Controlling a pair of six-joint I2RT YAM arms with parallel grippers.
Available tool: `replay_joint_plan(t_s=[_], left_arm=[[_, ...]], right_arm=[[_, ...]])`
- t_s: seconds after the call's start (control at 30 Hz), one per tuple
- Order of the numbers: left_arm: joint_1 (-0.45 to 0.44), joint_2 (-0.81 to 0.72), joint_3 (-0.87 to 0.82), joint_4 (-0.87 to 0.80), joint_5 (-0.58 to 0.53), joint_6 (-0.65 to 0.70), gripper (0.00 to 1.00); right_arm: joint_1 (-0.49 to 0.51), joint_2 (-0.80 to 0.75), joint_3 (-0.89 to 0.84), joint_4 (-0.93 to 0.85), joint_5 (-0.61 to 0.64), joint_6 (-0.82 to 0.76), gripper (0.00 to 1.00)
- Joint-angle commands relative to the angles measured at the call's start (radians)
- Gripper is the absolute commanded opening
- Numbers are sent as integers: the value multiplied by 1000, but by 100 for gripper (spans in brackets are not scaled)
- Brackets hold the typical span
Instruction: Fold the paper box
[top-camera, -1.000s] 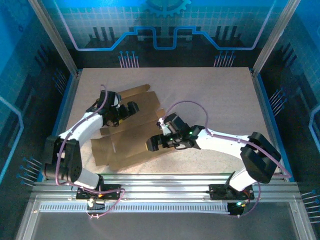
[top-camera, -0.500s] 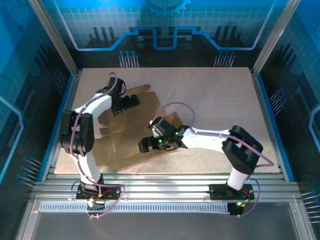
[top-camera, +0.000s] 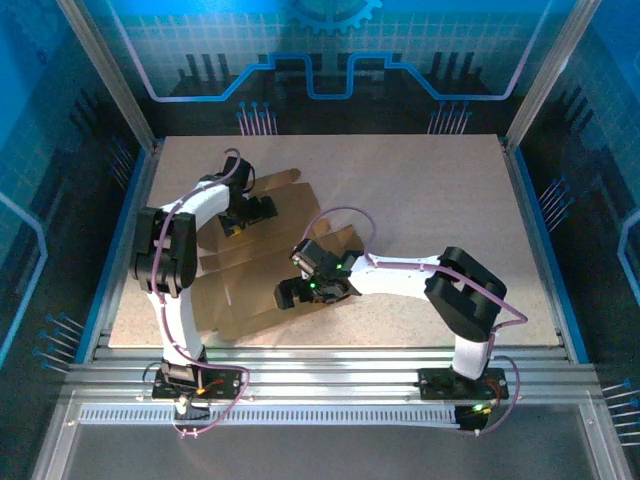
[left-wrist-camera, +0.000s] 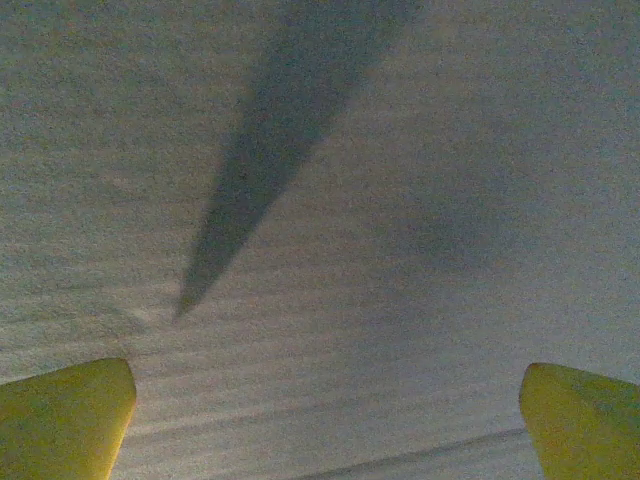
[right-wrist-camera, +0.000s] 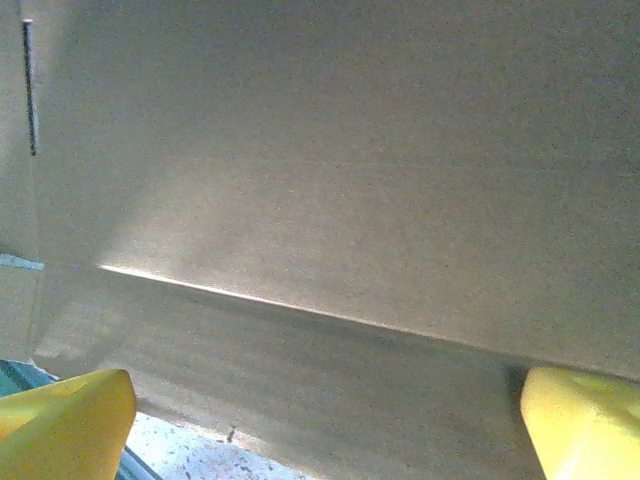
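A pale speckled counter (top-camera: 430, 190) carries a single brown paper box (top-camera: 240, 300), a creased cut-out sheet with flaps. It lies flat and slantwise on the left half, one narrow flap pointing toward the far edge.

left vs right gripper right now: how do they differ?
Left gripper sits over the far part of the paper box; right gripper sits over its near part. In the left wrist view the cardboard ahead of the left gripper is flat and unbroken; in the right wrist view the right gripper faces a crease and the sheet's edge, with table beyond. Shared: both open, neither holding anything.
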Motion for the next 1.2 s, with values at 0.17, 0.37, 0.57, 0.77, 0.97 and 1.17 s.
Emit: replay_joint_plan(t_s=[0.17, 0.37, 0.57, 0.77, 0.97, 1.17], left_arm=[[8, 0, -15, -21, 29, -4, 99], [11, -27, -97, 22, 59, -33, 100], [12, -120, -238, 121, 171, -156, 99], [1, -256, -409, 234, 188, -302, 99], [-54, -367, -577, 337, 206, -419, 99], [-142, -441, -645, 359, 208, -466, 99]], right_arm=[[9, 30, 16, -69, 62, 10, 100], [-51, -5, -43, -69, 67, 1, 100], [-131, -45, -95, -72, 74, -32, 100], [-234, -65, -118, -78, 82, -88, 100], [-335, -53, -98, -78, 73, -138, 100], [-427, 9, -18, -79, 53, -180, 100]])
